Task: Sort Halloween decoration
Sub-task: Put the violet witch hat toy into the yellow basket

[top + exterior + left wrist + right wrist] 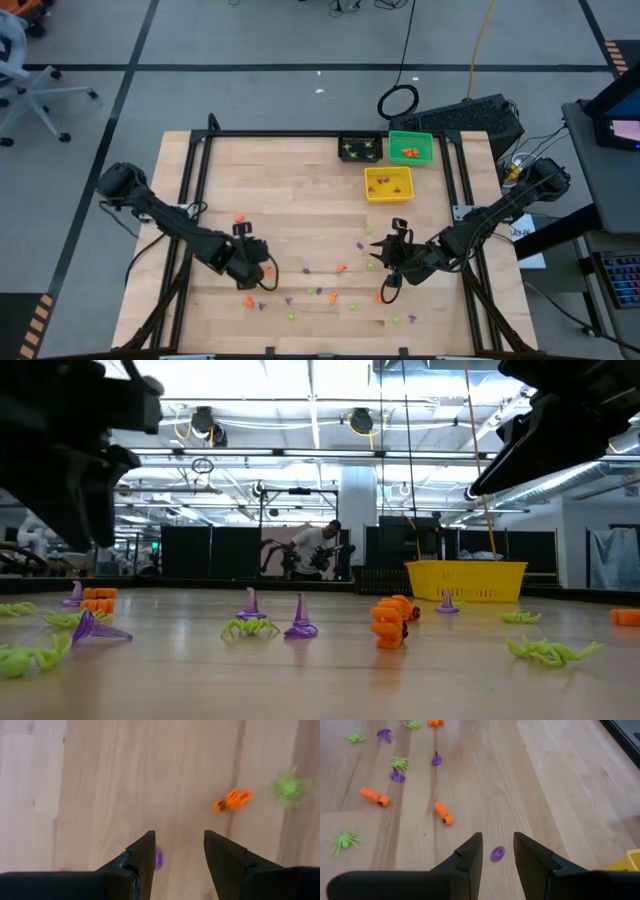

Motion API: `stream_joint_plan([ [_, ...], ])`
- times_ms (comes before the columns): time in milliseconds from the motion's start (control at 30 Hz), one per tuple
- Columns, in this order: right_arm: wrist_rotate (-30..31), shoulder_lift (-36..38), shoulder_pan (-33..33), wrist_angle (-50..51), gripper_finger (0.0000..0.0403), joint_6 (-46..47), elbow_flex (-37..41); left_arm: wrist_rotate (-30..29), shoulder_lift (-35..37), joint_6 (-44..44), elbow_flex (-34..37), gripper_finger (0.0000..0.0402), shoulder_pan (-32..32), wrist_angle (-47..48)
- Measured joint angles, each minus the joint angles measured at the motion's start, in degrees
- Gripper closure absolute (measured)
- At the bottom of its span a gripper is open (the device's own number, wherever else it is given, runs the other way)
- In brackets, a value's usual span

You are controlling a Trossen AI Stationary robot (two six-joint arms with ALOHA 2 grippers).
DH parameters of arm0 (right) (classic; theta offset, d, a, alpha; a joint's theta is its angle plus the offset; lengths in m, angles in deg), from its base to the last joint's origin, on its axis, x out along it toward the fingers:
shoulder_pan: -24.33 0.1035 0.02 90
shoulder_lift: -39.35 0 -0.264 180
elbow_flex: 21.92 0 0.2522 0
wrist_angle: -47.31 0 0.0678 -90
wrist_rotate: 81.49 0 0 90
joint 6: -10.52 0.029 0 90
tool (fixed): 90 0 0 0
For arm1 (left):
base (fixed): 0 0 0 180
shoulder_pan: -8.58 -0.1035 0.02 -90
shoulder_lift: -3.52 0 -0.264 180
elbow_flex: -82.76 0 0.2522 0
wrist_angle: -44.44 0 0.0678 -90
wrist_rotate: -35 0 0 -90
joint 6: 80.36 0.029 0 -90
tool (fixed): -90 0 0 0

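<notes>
A wooden table point(300, 190) stands in a large workshop, with two dark robot arms reaching over its near half. Small Halloween trinkets point(320, 292) in orange, purple and light green are scattered across that near half, mostly between the two arms.

The left gripper point(262, 270) hangs above the table on the left side. Its jaws are parted with nothing between them. In its wrist view, bare wood shows in the gap, a purple trinket point(158, 858) peeks out just beside one finger point(142, 855), and an orange piece point(232, 800) and a green spider point(289, 788) lie farther off.

The right gripper point(388, 268) hangs over the table on the right side. Its jaws are also parted and empty. A small purple cone-shaped trinket point(497, 853) lies on the wood in line with the gap between its fingers point(470, 855), below them. Beyond it lie three orange pieces point(443, 813), green spiders point(344, 840) and more purple cones point(396, 776).

At the far edge of the table sit three square bins: a black bin point(360, 148) holding green pieces, a green bin point(411, 147) holding orange pieces, and a yellow bin point(388, 183) just in front of them with a few small pieces inside.

From table height, purple cones point(299, 618), green spiders point(548, 650) and an orange piece point(387, 626) stand in the foreground. A person point(315, 550) is far back in the room.
</notes>
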Motion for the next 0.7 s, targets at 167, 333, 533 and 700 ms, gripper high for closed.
stream_joint_plan([
  [167, 0.00, 0.00, 0.00, -0.04, 0.0307, -0.20, 0.00, 2.32, 4.84, -0.06, 5.49, 0.0243, -0.60, -3.30],
  [333, 0.00, 0.00, 0.00, -0.01, 0.0307, -0.55, 0.00, 4.86, 8.93, -0.43, 11.87, 0.0243, -1.62, -8.41],
  [533, 0.00, 0.00, 0.00, -0.21, 0.0307, -1.09, 0.00, 4.95, 10.69, -1.48, 16.98, 0.0243, -3.00, -12.27],
  [700, 0.00, 0.00, 0.00, -0.37, 0.0307, -1.28, 0.00, 4.70, 10.71, -1.46, 18.58, 0.0243, -3.91, -14.20],
])
